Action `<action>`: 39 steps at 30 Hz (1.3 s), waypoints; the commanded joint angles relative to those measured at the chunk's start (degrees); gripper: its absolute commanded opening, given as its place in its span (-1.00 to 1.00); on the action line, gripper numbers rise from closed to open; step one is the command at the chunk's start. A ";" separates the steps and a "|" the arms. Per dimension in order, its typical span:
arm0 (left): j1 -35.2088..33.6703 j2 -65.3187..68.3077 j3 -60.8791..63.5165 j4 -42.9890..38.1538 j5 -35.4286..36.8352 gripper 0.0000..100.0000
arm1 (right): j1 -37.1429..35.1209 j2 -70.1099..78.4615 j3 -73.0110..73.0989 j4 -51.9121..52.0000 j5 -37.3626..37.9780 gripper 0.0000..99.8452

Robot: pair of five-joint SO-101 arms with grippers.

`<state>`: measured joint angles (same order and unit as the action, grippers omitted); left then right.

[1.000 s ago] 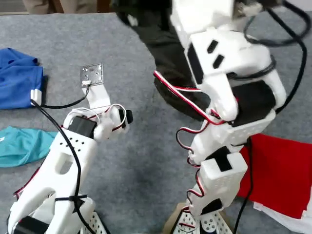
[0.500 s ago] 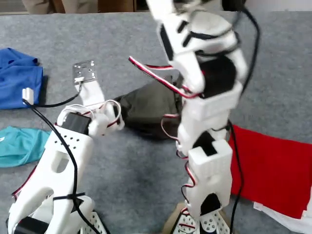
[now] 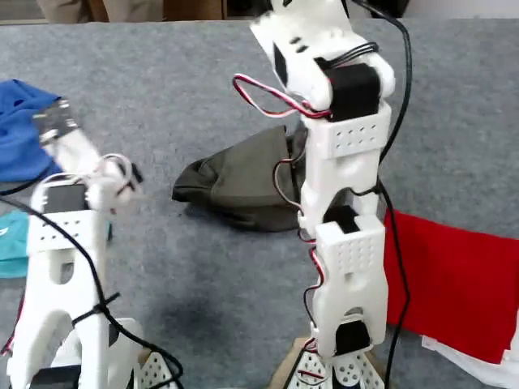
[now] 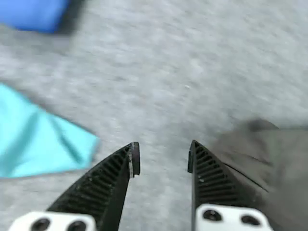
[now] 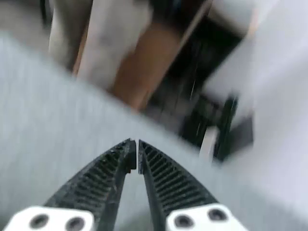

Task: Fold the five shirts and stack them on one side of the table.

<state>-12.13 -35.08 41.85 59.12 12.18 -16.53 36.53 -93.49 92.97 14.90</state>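
A grey felt-covered table (image 3: 186,81) carries a crumpled olive-green shirt (image 3: 235,182) mid-surface; a flat red shirt (image 3: 458,279) lies at the right over white cloth (image 3: 485,373); a blue shirt (image 3: 16,138) and a teal shirt (image 3: 8,247) sit far left; the left arm (image 3: 61,243) holds its jaws apart, empty, above bare felt between teal and olive; the right arm (image 3: 349,243) stands tall, jaws together, empty, facing blurred brown wooden furniture (image 5: 139,72) beyond the table.

bright, even light from above. soft shadow on table (image 3: 203,304) toward arm bases from dark shirt (image 3: 239,182); thin dark shadow under shirt's edge. left arm (image 3: 69,211) beside shirt motion-smeared. both wrist views blurred, room past table streaked.
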 commanded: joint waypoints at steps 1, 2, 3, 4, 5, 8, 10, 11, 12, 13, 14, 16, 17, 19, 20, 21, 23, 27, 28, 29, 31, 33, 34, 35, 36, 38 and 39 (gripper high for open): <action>-4.75 -0.13 0.09 1.93 -3.69 -0.64 | 2.51 -0.13 -1.36 9.23 0.18 -0.94; -5.63 -0.13 0.88 2.20 -4.75 -0.64 | 3.21 -0.13 -1.10 9.58 0.00 -0.94; -6.33 -0.13 1.93 2.20 -5.54 -0.64 | 4.18 -0.40 -0.22 9.49 -0.88 -0.94; -7.03 -0.13 2.99 1.93 -5.98 -0.65 | 4.97 -0.57 0.84 9.49 -1.58 -0.94; -7.74 -0.13 4.22 1.67 -6.24 -0.65 | 5.58 -1.10 2.07 9.49 -2.20 -0.94; -9.85 -0.13 9.14 -0.88 -6.42 -0.65 | 6.90 -4.44 10.42 9.49 -4.13 -0.94; -10.46 -0.13 13.19 -5.36 -6.24 -0.65 | 7.25 -9.36 19.12 9.49 -6.24 -0.94; -10.46 -0.13 15.12 -8.09 -6.15 -0.65 | 7.34 -12.35 24.66 9.49 -6.86 -0.94; -10.46 -0.13 16.18 -10.11 -6.07 -0.65 | 7.08 -15.52 30.90 9.49 -6.95 -0.94; -10.46 -0.13 16.88 -11.69 -5.98 -0.65 | 6.99 -18.95 37.85 9.49 -6.42 -0.94; -10.46 -0.13 16.70 -12.13 -5.63 -0.65 | 6.90 -22.37 44.79 9.41 -6.51 -0.94; -10.37 -0.13 16.09 -13.19 -4.04 -0.65 | 6.46 -28.53 58.07 9.32 -6.77 -0.94; -10.29 -0.13 16.00 -14.15 -3.60 -0.65 | 6.37 -31.16 64.40 9.23 -6.77 -0.94; -10.02 0.31 16.44 -16.26 -3.60 -0.65 | 6.37 -35.30 75.91 9.05 -6.59 -0.94; -10.02 0.48 16.62 -16.70 -3.60 -0.65 | 6.37 -36.62 80.66 8.97 -6.59 -0.94; -10.02 0.48 17.05 -16.88 -3.60 -0.65 | 6.20 -37.58 84.97 8.97 -6.59 -0.94; -9.93 0.13 17.67 -17.05 -3.60 -0.65 | 5.93 -38.02 91.82 8.18 -7.12 -0.86; -9.93 0.40 18.20 -18.55 -3.60 -0.65 | 3.47 -37.93 97.27 3.60 -16.18 -0.56; -9.85 0.48 18.37 -19.34 -3.60 -0.65 | 2.33 -37.93 97.80 2.11 -18.11 -0.51; -9.85 0.48 18.64 -19.87 -3.60 -0.65 | 1.19 -37.93 98.24 0.62 -20.22 -0.49; -9.67 0.48 19.69 -21.19 -3.52 -0.65 | -1.63 -37.93 98.95 -2.02 -24.53 -0.48; -8.88 0.48 20.13 -21.80 -3.52 -0.65 | -4.35 -37.93 99.12 -4.48 -27.60 -0.48; -8.62 0.48 20.13 -21.71 -3.52 -0.65 | -5.49 -37.85 99.12 -5.63 -28.66 -0.48; -8.62 0.48 20.13 -21.63 -3.52 -0.65 | -6.46 -37.49 99.21 -6.95 -29.27 -0.48; -8.62 0.48 20.13 -21.71 -3.52 -0.65 | -7.16 -36.70 99.56 -8.00 -29.54 -0.48; -8.62 0.48 20.13 -21.80 -3.52 -0.65 | -7.69 -33.89 99.82 -9.49 -29.71 -0.48; -8.62 0.48 20.13 -21.80 -3.52 -0.65 | -7.69 -31.96 99.47 -9.85 -30.42 -0.48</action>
<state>-21.36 -34.55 62.33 38.11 8.04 -23.12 2.95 6.37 85.23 -13.76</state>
